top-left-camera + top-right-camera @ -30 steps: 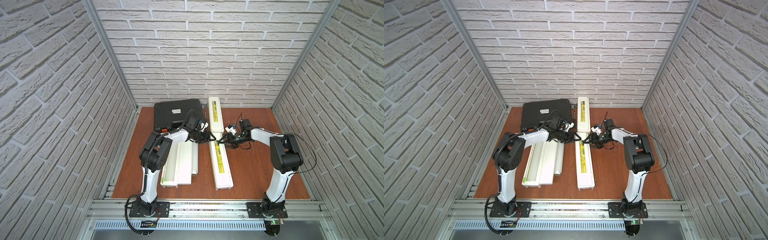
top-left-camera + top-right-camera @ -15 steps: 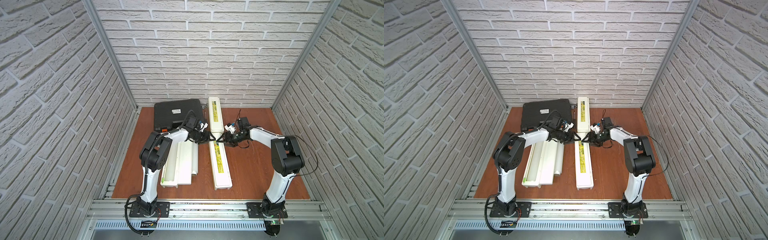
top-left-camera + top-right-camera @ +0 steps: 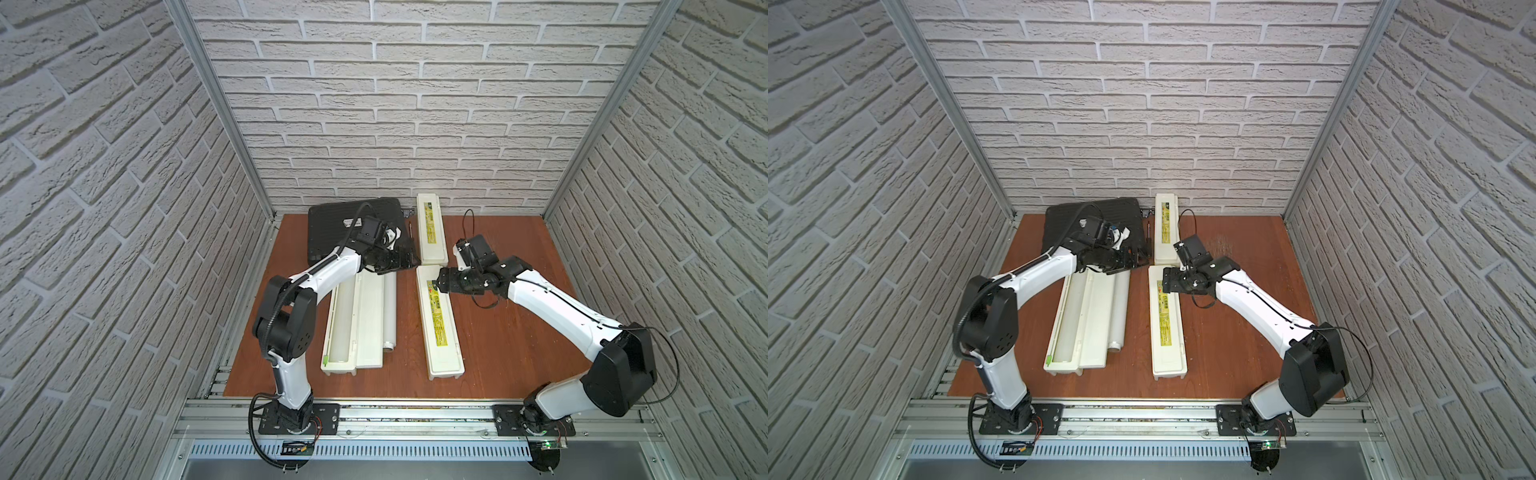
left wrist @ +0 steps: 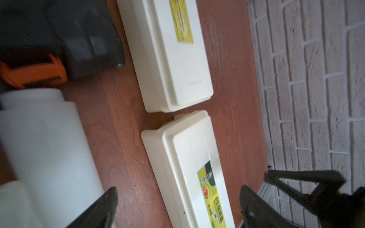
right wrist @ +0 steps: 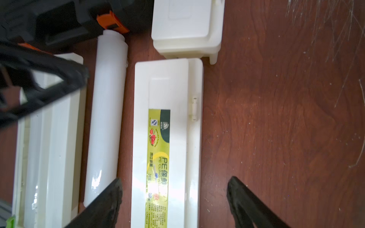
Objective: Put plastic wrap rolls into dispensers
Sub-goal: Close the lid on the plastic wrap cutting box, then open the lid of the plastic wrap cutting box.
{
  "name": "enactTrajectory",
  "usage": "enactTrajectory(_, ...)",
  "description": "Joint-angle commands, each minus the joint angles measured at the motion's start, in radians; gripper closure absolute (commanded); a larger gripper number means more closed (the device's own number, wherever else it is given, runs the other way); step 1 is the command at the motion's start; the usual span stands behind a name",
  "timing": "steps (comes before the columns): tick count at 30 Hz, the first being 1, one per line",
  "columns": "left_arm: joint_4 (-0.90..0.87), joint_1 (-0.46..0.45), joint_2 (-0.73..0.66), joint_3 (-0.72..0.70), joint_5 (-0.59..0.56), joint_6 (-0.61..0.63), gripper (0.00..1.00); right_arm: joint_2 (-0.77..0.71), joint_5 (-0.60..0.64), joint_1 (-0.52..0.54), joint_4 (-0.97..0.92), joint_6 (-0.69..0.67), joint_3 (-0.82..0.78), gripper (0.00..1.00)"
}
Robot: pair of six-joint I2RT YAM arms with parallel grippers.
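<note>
Both end effectors stand with their jaws apart and nothing between them. Directly under the right end effector (image 3: 436, 284) lies the far end of a closed dispenser (image 3: 441, 328), lid down and label up. A second closed dispenser (image 3: 432, 235) sits end to end with it, just beyond the fingertips. The left end effector (image 3: 397, 261) hovers over the far end of the loose plastic wrap roll (image 3: 389, 311). That roll lies on the worktop (image 3: 507, 340) against the flat-open lid of the open dispenser (image 3: 353, 328), with the black case (image 3: 353, 226) just behind the wrist.

We judge that the closed dispenser is done and released, and that the loose roll is next. We cannot tell whether the open trough is empty. The next move needs the left jaws to drop across the roll's width. They must then lift it level and lay it lengthwise in the trough, on the far side of the lid from the roll.

Compared with a second ago, both end effectors have risen. The jaws, then close to shut at that dispenser's end, now stand wide.
</note>
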Motion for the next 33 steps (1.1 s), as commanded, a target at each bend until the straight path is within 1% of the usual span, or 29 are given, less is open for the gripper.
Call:
enactTrajectory(1, 0.015, 0.028, -0.041, -0.015, -0.01, 0.021, 0.05, 0.053, 0.202, 0.074, -0.091, 0.093, 0.026, 0.14)
enactTrajectory(5, -0.007, 0.038, -0.054, -0.02, -0.016, 0.04, 0.04, 0.156, 0.289, 0.157, -0.168, 0.11, 0.115, 0.11)
enactTrajectory(6, -0.01, 0.04, -0.057, -0.026, -0.021, 0.041, 0.04, 0.177, 0.294, 0.167, -0.174, 0.115, 0.126, 0.11)
enactTrajectory(13, -0.009, 0.042, -0.091, -0.106, -0.037, 0.043, 0.04, 0.25, 0.266, 0.201, -0.141, 0.139, 0.137, 0.1)
enactTrajectory(17, -0.008, 0.043, -0.103, -0.14, -0.051, 0.042, 0.04, 0.284, 0.255, 0.204, -0.155, 0.132, 0.153, 0.15)
enactTrajectory(22, -0.011, 0.038, -0.101, -0.157, -0.064, 0.034, 0.05, 0.296, 0.217, 0.204, -0.139, 0.115, 0.156, 0.26)
enactTrajectory(24, -0.017, 0.032, -0.098, -0.156, -0.074, 0.035, 0.05, 0.282, 0.213, 0.204, -0.136, 0.108, 0.15, 0.29)
enactTrajectory(27, -0.038, 0.013, -0.075, -0.144, -0.084, 0.042, 0.06, 0.243, 0.168, 0.186, -0.112, 0.097, 0.129, 0.3)
enactTrajectory(30, -0.083, -0.007, -0.033, -0.122, -0.105, 0.049, 0.11, 0.191, 0.081, 0.153, -0.061, 0.087, 0.092, 0.33)
enactTrajectory(33, -0.09, -0.025, -0.004, -0.123, -0.106, 0.043, 0.15, 0.155, -0.026, 0.119, 0.003, 0.066, 0.057, 0.34)
